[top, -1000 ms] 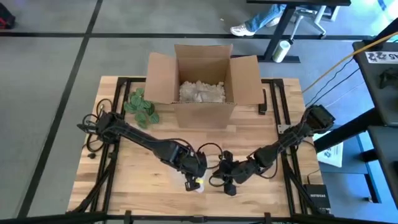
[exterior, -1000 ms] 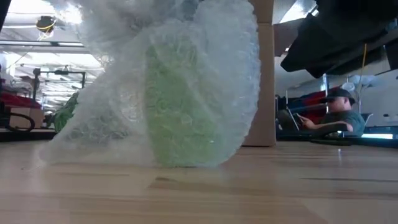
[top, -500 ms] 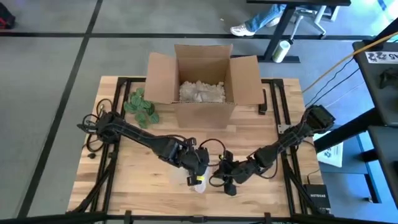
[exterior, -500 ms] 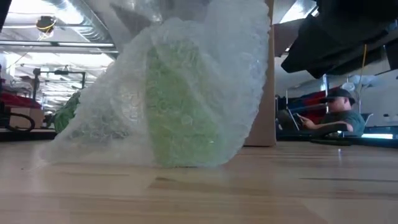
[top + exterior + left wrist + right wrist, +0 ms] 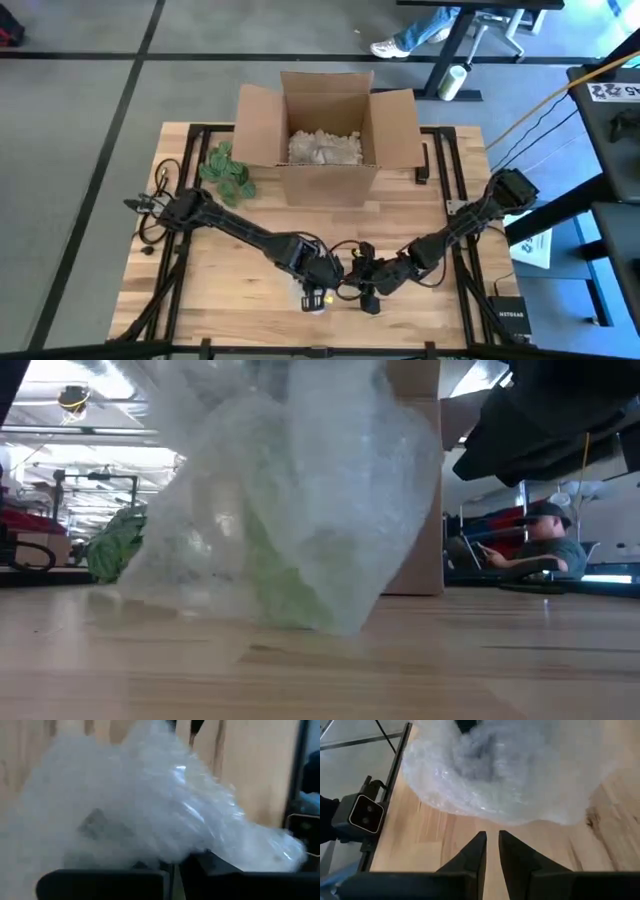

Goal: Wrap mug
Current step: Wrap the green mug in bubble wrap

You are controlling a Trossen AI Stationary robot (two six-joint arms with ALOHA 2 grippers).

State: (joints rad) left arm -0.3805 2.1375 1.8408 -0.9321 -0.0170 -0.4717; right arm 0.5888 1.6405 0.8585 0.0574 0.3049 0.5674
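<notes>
A green mug (image 5: 285,575) sits inside a loose bundle of clear bubble wrap (image 5: 300,490) near the table's front edge. The bundle (image 5: 314,299) shows in the high view under my left gripper (image 5: 320,286), which is shut on the wrap. The same wrap fills the left wrist view (image 5: 150,805). My right gripper (image 5: 362,293) lies just to the right of the bundle. Its fingers (image 5: 491,842) are slightly open, empty, and point at the wrap (image 5: 510,770) without touching it. My left gripper pinches a gathered fold of the bubble wrap (image 5: 172,854) between its two fingers, coming from above at a slant. The bundle is tilted, its lower edge (image 5: 320,625) on the table. Which part of the wrap lies between the fingers stays hidden by the wrap itself.
An open cardboard box (image 5: 325,130) with pale filler stands at the table's far middle. A green crumpled thing (image 5: 228,170) lies to the box's left. A small camera (image 5: 364,814) sits at the near edge. A person (image 5: 545,540) sits beyond the table.
My left gripper has gone a little toward the near edge and the right, keeping its hold. The bundle has tipped. The wrap's skirt on the low view's left has drawn in and lifted off the table, and the mug inside now leans.
</notes>
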